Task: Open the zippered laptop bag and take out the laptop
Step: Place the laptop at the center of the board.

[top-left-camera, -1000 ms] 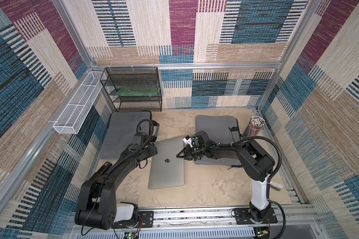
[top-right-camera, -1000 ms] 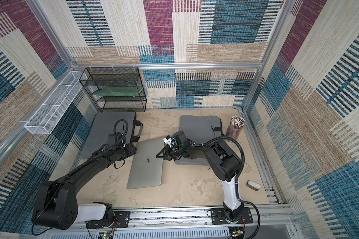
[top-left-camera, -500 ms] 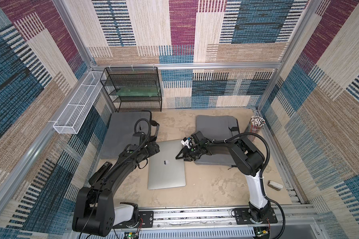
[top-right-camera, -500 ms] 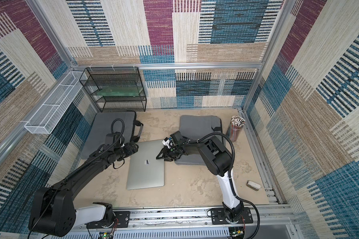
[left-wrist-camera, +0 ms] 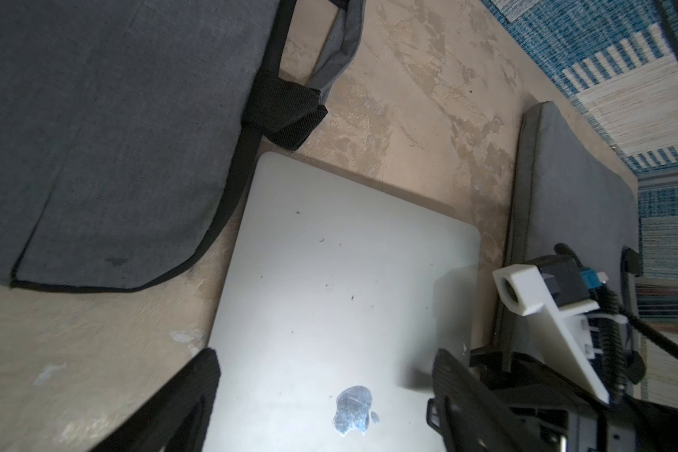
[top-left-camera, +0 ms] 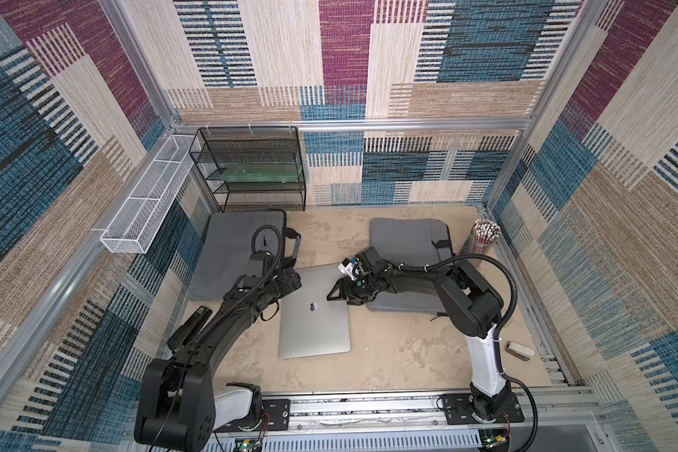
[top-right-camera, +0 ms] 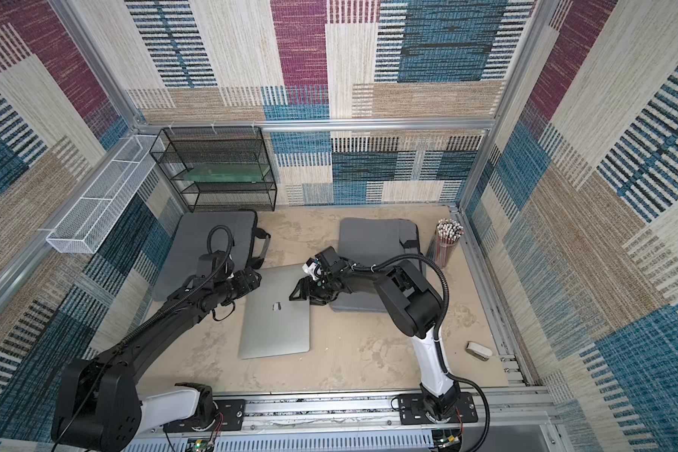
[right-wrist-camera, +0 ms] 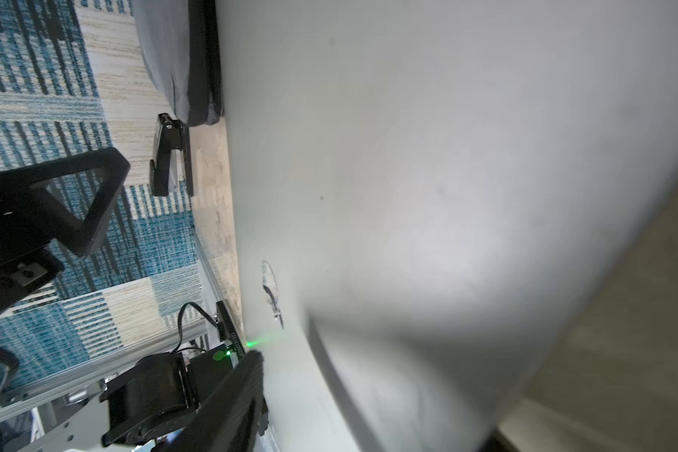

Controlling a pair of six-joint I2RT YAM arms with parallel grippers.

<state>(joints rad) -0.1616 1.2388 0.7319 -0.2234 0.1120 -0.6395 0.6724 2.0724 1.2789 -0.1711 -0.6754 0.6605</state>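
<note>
A: Left gripper (top-left-camera: 293, 282) and right gripper (top-left-camera: 339, 298)?
B: Both spread wide, holding nothing, over the laptop (top-left-camera: 314, 325)'s far end.
A: What's left?
B: Little, I judge: it lies flat on the tabletop (top-left-camera: 392, 352), fully out, between the left bag (top-left-camera: 228, 250) and the right bag (top-left-camera: 404, 242).

Table (top-left-camera: 400, 352) bears laptop (top-left-camera: 314, 328), left bag (top-left-camera: 228, 254), right bag (top-left-camera: 408, 242).

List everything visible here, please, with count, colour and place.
laptop: one, silver, closed, table centre
left bag: one, grey, back left
right bag: one, grey, back right
mesh shelf: one, black, back left
board: one, green, on shelf
wire basket: one, white, left wall
pencil cup: one, reddish, back right
stapler: one, black, left edge
small block: one, whitish, front right
left gripper: black, open, over laptop
right gripper: black, open, at laptop's far corner
</note>
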